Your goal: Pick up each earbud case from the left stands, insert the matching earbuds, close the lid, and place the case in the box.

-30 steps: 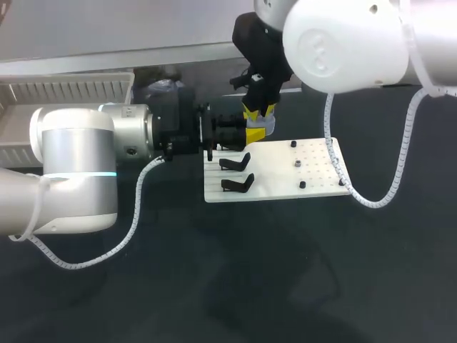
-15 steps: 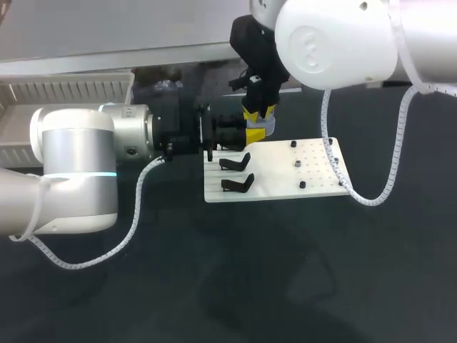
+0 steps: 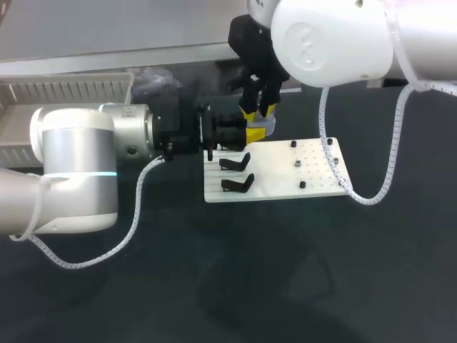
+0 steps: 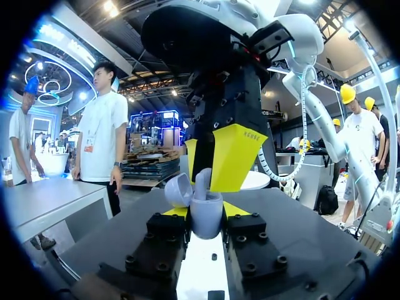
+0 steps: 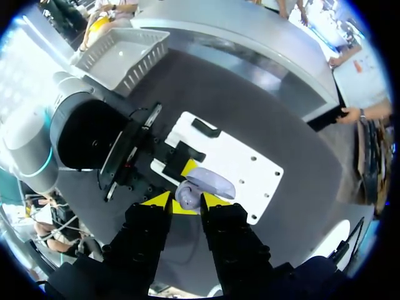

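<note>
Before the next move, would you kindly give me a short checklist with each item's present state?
1. Lavender earbud case clamped in the left gripper: ok.
2. Case's lid open: ok.
3. Right gripper directly over the case's mouth: ok.
4. Earbud fully seated: cannot tell; a grey curved piece stands up from the mouth.
5. White slatted box within the left arm's easy reach: cannot tell.
</note>
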Motion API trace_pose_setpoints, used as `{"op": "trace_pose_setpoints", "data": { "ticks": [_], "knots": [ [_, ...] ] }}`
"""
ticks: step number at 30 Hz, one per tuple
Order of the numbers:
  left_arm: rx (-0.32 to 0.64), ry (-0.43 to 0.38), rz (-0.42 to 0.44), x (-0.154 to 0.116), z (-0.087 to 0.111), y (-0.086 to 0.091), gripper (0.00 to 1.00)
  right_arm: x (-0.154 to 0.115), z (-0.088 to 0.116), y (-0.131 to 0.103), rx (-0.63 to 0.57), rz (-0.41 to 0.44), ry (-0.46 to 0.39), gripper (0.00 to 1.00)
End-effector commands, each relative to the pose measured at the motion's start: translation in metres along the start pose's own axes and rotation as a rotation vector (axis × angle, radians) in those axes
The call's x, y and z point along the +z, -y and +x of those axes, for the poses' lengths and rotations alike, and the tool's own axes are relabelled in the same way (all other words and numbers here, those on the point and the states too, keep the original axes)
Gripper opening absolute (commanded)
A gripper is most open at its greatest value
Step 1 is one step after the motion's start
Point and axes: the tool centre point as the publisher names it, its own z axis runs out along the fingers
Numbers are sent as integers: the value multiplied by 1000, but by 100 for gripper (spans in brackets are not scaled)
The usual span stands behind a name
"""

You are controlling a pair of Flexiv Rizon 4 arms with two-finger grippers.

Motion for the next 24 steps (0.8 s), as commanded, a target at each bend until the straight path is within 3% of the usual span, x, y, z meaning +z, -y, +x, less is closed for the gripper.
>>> {"op": "trace_pose_setpoints", "data": {
  "ticks": [1,20,24],
  "knots": [
    [2,3,-3,-1,0,1,0,1,-2,1,1,1,-4,29],
    [2,3,-3,-1,0,1,0,-12,-5,-3,11,1,20,33],
    [2,3,-3,-1,0,1,0,-18,-12,6,22,3,48,31]
  ]
}}
